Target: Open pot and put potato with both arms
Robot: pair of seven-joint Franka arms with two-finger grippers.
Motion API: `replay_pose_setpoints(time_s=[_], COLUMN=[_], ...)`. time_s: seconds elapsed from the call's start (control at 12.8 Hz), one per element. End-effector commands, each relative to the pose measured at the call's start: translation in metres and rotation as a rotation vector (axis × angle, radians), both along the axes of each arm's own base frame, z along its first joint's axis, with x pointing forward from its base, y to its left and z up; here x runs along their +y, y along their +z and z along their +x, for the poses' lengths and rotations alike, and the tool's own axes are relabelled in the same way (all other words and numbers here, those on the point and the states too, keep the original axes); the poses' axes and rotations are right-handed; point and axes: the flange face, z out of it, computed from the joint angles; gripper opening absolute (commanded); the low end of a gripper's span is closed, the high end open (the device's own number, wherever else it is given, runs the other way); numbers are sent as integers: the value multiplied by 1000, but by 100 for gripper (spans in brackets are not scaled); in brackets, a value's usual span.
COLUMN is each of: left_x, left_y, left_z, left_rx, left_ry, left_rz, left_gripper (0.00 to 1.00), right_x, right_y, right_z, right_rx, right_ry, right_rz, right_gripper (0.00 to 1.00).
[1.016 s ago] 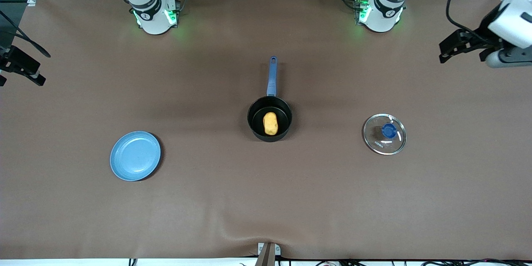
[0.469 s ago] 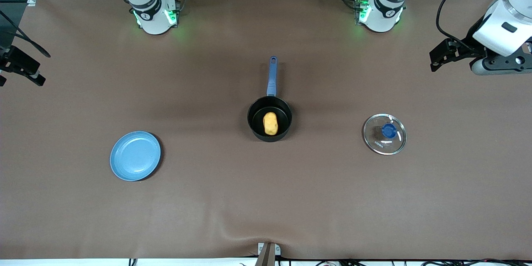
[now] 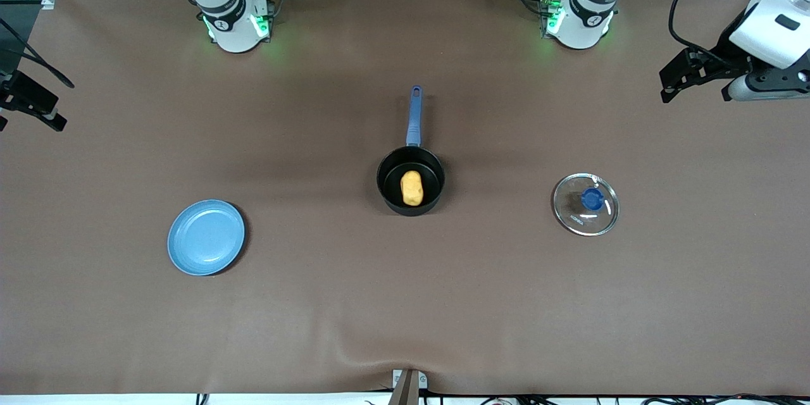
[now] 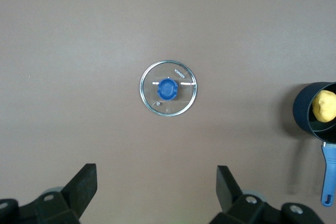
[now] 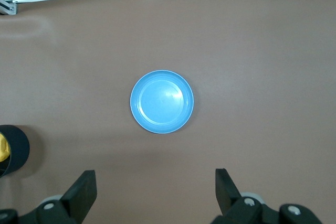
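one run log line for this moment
pot: open, potato inside | lid: on table, toward left arm's end | left gripper: open, empty | right gripper: open, empty

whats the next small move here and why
Probably none beyond parking the arms: the work looks done. The potato lies in the open pot, the lid rests on the table toward the left arm's end, and the left gripper and right gripper hang open and empty at the table's ends.
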Motion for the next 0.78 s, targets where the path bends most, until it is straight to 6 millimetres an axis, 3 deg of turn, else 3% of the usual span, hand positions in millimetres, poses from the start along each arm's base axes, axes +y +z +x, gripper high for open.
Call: replay_pose_setpoints(time_s=[0.0,0.7], left_x=[2,9], left_y=[5,5], left_z=[-2,-1], left_rx=[-2,8], left_ry=[-8,4], left_rz=[23,11], left_gripper=[100,100], right_x=[-4,1], right_y=[-7,-8], right_z=[-16,-16], right_rx=[11,18], right_ry=[8,23], right_rz=[8,-28], right_gripper=[100,100])
